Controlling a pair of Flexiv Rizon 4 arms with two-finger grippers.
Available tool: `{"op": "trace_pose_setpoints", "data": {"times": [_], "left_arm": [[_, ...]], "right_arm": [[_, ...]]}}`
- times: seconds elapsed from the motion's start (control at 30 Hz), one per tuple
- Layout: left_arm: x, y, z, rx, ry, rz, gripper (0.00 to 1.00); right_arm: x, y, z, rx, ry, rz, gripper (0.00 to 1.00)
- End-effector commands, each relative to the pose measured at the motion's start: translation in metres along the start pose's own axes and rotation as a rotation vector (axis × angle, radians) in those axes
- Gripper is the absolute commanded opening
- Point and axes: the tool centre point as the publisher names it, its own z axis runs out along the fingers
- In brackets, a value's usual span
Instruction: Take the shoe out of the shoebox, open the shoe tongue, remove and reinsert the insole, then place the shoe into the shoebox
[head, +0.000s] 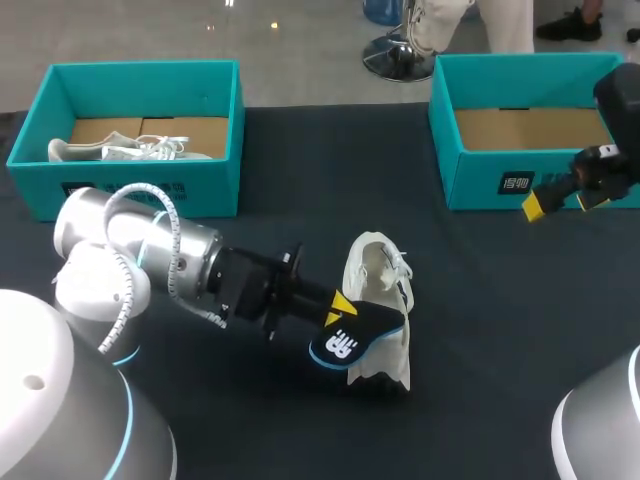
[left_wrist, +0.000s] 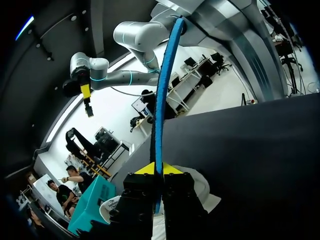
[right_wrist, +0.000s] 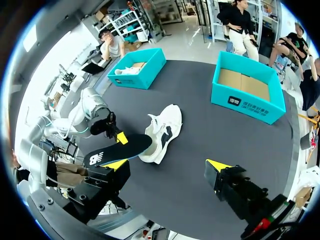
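Note:
A white shoe (head: 378, 290) stands upright in the middle of the black table (head: 480, 330). My left gripper (head: 339, 309) hovers just beside it, shut on the side of a black insole (head: 352, 340) with a blue edge. In the left wrist view the insole (left_wrist: 162, 100) stands edge-on between the yellow tips of the left gripper (left_wrist: 159, 169), with the shoe (left_wrist: 202, 189) below. My right gripper (head: 560, 203) hangs open and holds nothing, in front of the right shoebox (head: 470, 170). From its wrist view the right gripper (right_wrist: 167, 167) looks down on the shoe (right_wrist: 164, 131) and the insole (right_wrist: 117, 150).
A second teal box (head: 130, 185) stands at the back left with another white shoe (head: 120, 150) inside. The right shoebox shows only its brown cardboard floor. Both boxes, left (right_wrist: 145, 80) and right (right_wrist: 250, 107), sit along the table's far side.

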Motion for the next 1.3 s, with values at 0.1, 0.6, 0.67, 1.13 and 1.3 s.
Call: {"op": "trace_pose_setpoints", "data": {"times": [0.1, 0.6, 0.67, 1.13, 1.3], "left_arm": [[0.002, 0.009, 0.006, -0.006, 0.006, 0.007, 0.00], [0.005, 0.025, 0.012, -0.032, 0.020, 0.042, 0.00], [0.005, 0.027, 0.012, -0.035, 0.023, 0.043, 0.00], [0.000, 0.046, 0.013, -0.069, 0.027, 0.050, 0.00], [-0.002, 0.056, 0.015, -0.093, 0.041, 0.054, 0.00]], "right_arm": [[0.000, 0.004, 0.001, 0.009, 0.000, 0.001, 1.00], [0.000, 0.004, 0.001, 0.009, 0.000, 0.001, 1.00], [0.000, 0.004, 0.001, 0.009, 0.000, 0.001, 1.00], [0.000, 0.004, 0.001, 0.009, 0.000, 0.001, 1.00], [0.000, 0.004, 0.001, 0.009, 0.000, 0.001, 1.00]]}}
